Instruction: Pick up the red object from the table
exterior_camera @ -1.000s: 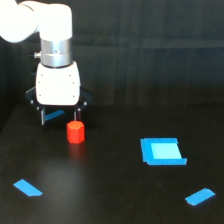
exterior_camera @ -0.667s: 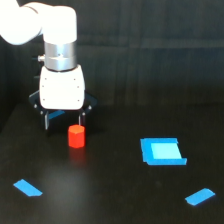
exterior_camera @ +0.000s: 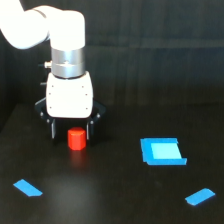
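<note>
1. Over the last second the white arm has moved toward the red object (exterior_camera: 76, 139) and come lower. A second ago its gripper (exterior_camera: 70, 131) hung just behind the cylinder and off toward the exterior view's left; now it is centred over it, with one dark finger showing on either side of the cylinder's upper part.

2. The red object has moved slightly toward the camera. It stands upright on the table (exterior_camera: 115, 200), directly below the gripper's white body.

3. The jaws stand apart, a little wider than the cylinder. Nothing is held yet; whether either finger touches the red object cannot be told from this view.

4. In terms of the task, the approach looks nearly finished. The likely remaining steps are a little more descent if needed, closing on the cylinder, then lifting.

5. Other things, all placed from the red object: a blue square (exterior_camera: 162, 151) lies flat well apart toward the exterior view's right. A blue strip (exterior_camera: 28, 188) lies nearer the camera and toward the exterior view's left. A second blue strip (exterior_camera: 200, 196) lies nearer the camera and far toward the exterior view's right.

6. Nothing stands between the fingers and the cylinder. The flat blue patches lie well clear, so none looks likely to hinder the grasp or the lift.
</note>
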